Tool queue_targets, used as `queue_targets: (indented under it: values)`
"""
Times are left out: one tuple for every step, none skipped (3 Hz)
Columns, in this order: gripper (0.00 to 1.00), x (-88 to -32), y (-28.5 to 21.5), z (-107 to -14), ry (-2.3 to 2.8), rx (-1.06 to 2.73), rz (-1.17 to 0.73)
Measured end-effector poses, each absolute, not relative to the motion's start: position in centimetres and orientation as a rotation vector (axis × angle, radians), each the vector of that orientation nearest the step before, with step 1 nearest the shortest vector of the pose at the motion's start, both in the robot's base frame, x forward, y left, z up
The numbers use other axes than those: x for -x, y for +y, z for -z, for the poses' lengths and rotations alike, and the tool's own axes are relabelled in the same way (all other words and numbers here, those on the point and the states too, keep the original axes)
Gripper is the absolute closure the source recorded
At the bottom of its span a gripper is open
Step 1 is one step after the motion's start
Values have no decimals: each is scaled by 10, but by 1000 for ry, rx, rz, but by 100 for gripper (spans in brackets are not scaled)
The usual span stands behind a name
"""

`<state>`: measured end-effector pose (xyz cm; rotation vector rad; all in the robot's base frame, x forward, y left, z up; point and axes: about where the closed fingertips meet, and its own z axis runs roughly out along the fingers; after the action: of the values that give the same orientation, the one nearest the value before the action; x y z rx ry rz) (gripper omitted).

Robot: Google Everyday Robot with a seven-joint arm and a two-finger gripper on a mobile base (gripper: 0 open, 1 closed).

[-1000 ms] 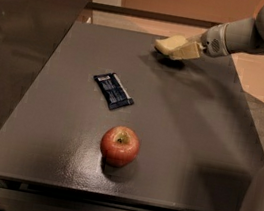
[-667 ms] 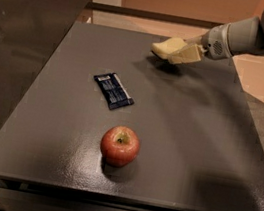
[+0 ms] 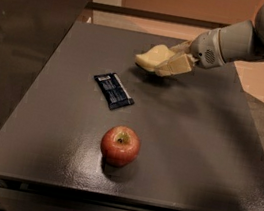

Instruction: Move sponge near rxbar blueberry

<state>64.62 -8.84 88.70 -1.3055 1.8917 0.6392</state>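
Camera view: gripper (image 3: 166, 61) jaws clasp one sponge (image 3: 149, 58) over table (image 3: 207, 141), beyond one rxbar blueberry (image 3: 114, 90), one apple (image 3: 120, 145).

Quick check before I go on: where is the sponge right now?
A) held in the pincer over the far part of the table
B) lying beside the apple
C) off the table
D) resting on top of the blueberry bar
A: the sponge sits between the fingers of the pincer over the table's far side, apart from the rxbar blueberry and the apple.
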Motion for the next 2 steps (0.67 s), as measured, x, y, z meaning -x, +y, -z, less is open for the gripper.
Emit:
queue_targets:
  values:
    - [100,-625,-68,-885,1852,1365,-676]
    - [100,-611,-50,-882,1820,1414,-703]
